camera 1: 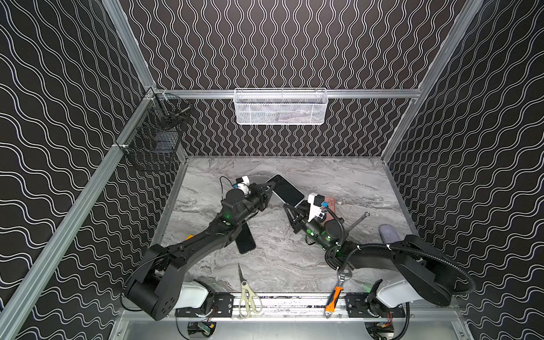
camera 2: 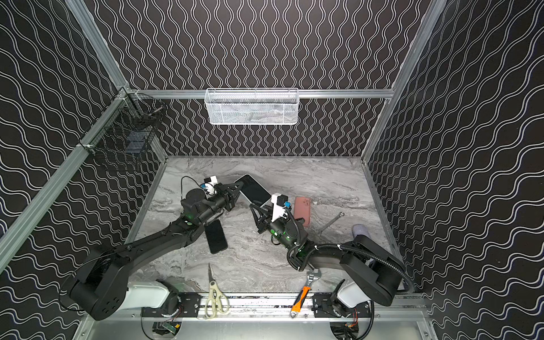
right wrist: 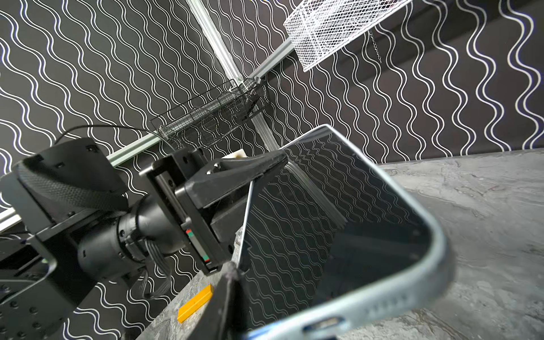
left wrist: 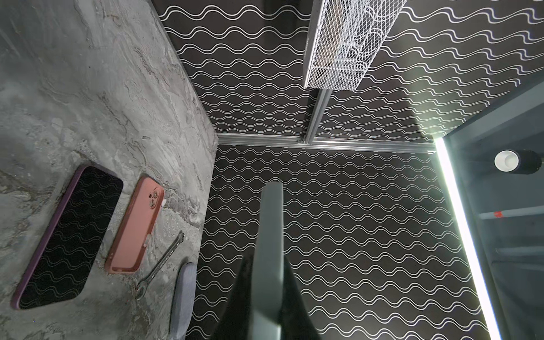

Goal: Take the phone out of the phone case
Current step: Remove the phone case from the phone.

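A phone [camera 1: 287,190] with a dark screen [right wrist: 338,220] sits in a pale blue phone case [right wrist: 412,291] and is held tilted above the marble table [camera 1: 338,179]. My left gripper [camera 1: 272,186] is shut on its left long edge. In the left wrist view that edge shows as a grey slab [left wrist: 270,223] between the dark fingers [left wrist: 294,294]. My right gripper [camera 1: 291,207] is at the phone's near end. One finger [right wrist: 226,297] lies against the screen-side edge; its other finger is hidden.
A phone in a purple case [left wrist: 67,235], a pink case [left wrist: 137,226], a wrench [left wrist: 160,262] and a grey cylinder [left wrist: 184,300] lie on the right. A black phone [camera 1: 245,241] lies under the left arm. Scissors [camera 1: 247,294] and an orange tool [camera 1: 334,300] lie at the front.
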